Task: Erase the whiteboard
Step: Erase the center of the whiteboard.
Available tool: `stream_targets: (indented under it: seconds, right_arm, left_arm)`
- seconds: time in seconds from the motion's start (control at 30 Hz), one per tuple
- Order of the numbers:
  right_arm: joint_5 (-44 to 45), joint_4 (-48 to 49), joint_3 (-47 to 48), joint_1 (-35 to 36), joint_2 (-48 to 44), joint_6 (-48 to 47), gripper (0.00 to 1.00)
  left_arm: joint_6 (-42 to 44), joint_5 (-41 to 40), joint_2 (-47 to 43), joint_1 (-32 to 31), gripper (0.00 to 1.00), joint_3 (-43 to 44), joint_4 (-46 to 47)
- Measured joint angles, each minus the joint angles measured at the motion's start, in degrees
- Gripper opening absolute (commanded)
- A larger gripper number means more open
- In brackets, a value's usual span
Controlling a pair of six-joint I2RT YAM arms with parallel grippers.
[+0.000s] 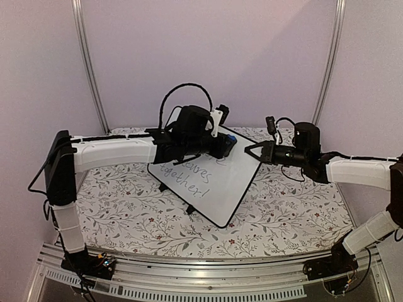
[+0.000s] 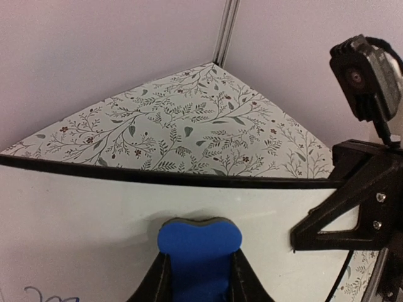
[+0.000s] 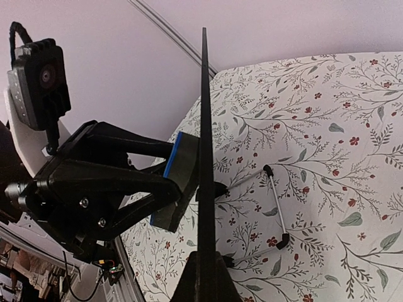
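The whiteboard stands tilted on its wire stand mid-table, with grey handwriting across its lower half. My left gripper is shut on a small blue eraser, which it presses flat against the board's upper part. The left wrist view shows the eraser between the fingers, lying on the white surface just below the black top frame. My right gripper is shut on the board's right edge. In the right wrist view the board appears edge-on, clamped at the gripper, with the eraser against its left face.
A floral cloth covers the table. The board's wire stand rests on it behind the board. Pale walls and metal rails close the back. A trace of blue writing shows at the bottom left of the left wrist view.
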Motion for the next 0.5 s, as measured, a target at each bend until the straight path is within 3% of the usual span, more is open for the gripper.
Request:
stream_targets:
  seconds: [0.27, 0.5]
  right_arm:
    - [-0.3, -1.1, 1.1, 0.2, 0.3, -1.2, 0.00]
    - [-0.2, -2.9, 2.5, 1.0, 0.3, -3.1, 0.00]
  left_arm:
    - [-0.3, -0.9, -5.8, 0.0, 0.00, -11.6, 1.1]
    - [-1.2, -0.3, -8.8, 1.7, 0.00, -15.1, -0.2]
